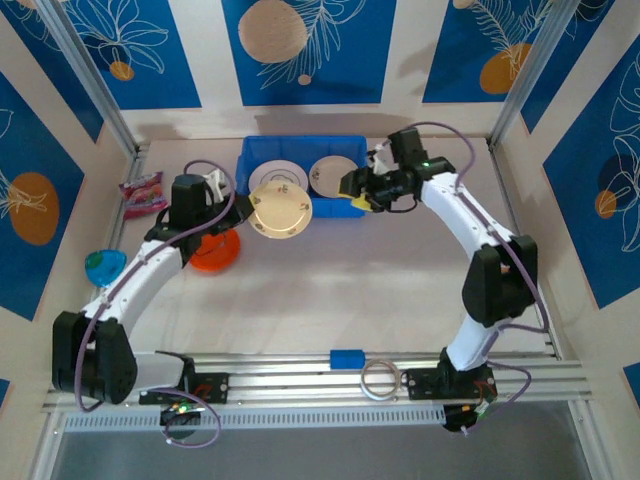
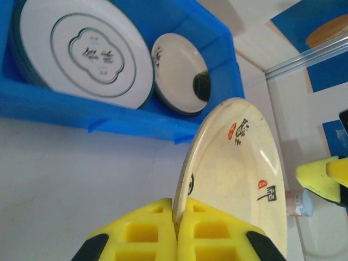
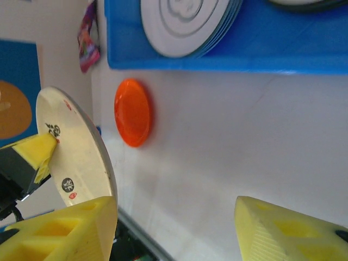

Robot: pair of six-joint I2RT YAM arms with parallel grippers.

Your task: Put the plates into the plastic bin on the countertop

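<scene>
Plates (image 1: 278,175) lie in the bin (image 1: 300,142) ahead of both grippers. The left gripper (image 2: 176,217) is pinched tight on the rim of a cream plate (image 2: 234,179), held out at the bin's near wall. The right gripper (image 3: 175,202) gapes empty just beside that plate's far edge. The pale countertop (image 1: 330,290) is walled by blue leaf-print panels (image 1: 300,50). An orange plate (image 1: 215,250) lies just behind the left gripper, with a pink packet (image 1: 143,192) to its left. A teal plate (image 1: 104,265), block (image 1: 347,358) and ring (image 1: 380,380) lie farther back, the last two on the rail (image 1: 300,372).
</scene>
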